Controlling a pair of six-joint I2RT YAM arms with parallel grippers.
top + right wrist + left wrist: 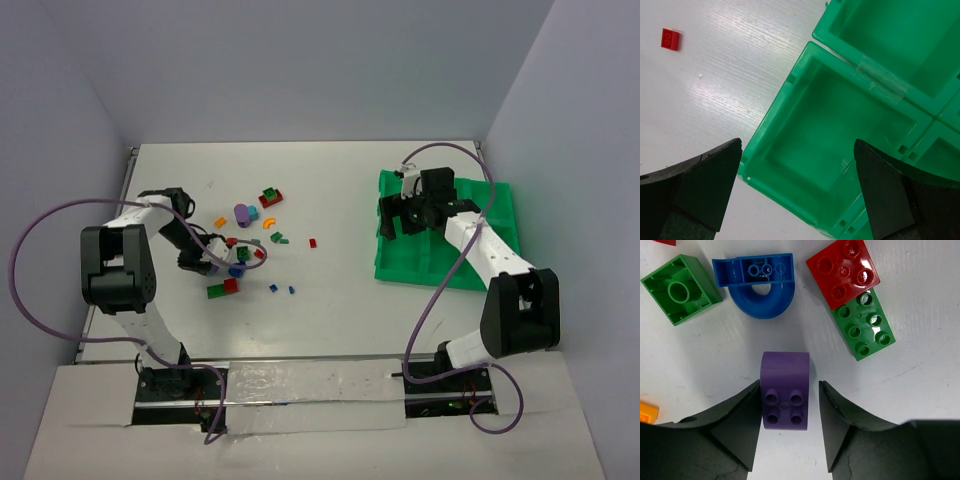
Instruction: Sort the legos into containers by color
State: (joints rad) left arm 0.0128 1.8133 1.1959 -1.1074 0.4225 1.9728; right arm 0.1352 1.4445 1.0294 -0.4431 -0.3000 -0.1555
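Pale walls closed the white table (340, 300) on three sides. The loose bricks lay in a group on its left part, well apart from the green tray (500, 215) on the right.

The left gripper (790, 385) stood low over this group, with its fingers spread on both sides of the purple brick (785, 372). One finger seemed to touch the side of the brick, while a narrow strip of table showed between the brick and the other finger, so I judged that it was not pinched yet. The long sides of the brick ran along the fingers. I think this is why the gripper was turned so: the flat sides would give a sure hold.

Just beyond it lay a blue arch brick (760, 290), a green square brick (680, 287), and a red brick (847, 270) touching a second green brick (865, 325). All were near, but out of the way of the fingers.

The right gripper (797, 150) hung over the tray with its fingers wide apart and nothing between them. The compartment below it showed no bricks, so the sorting seemed to be at an early stage. Probably this position left the pile free for the left arm. A small red brick (670, 39) lay alone on the table near the tray.
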